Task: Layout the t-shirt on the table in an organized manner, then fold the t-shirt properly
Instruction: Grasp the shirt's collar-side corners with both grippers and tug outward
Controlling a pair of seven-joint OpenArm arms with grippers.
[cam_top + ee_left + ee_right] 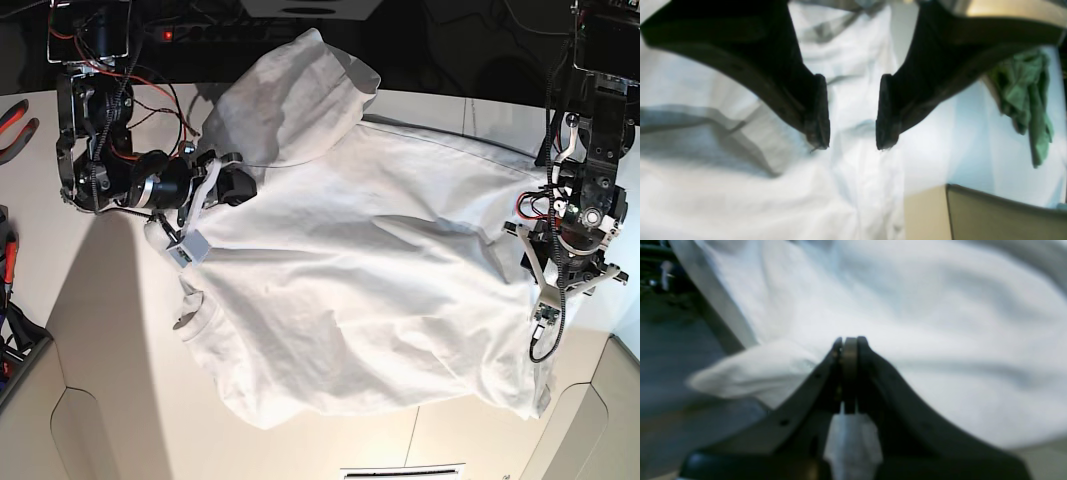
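Right jaws clenched on t-shirt edge; left jaws released above it.

Blurred green cloth, t-shirt hiding table seam

Both wrist views are soft and blurred, whites blown out (glare on the t-shirt); base view sharp, unevenly lit.

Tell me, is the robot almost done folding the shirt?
Not yet. The shirt is spread over the table but wrinkly, with one end bunched up. The right hand is shut at a cloth edge; the left hand hangs open above it. Smoothing and all the folding are left.
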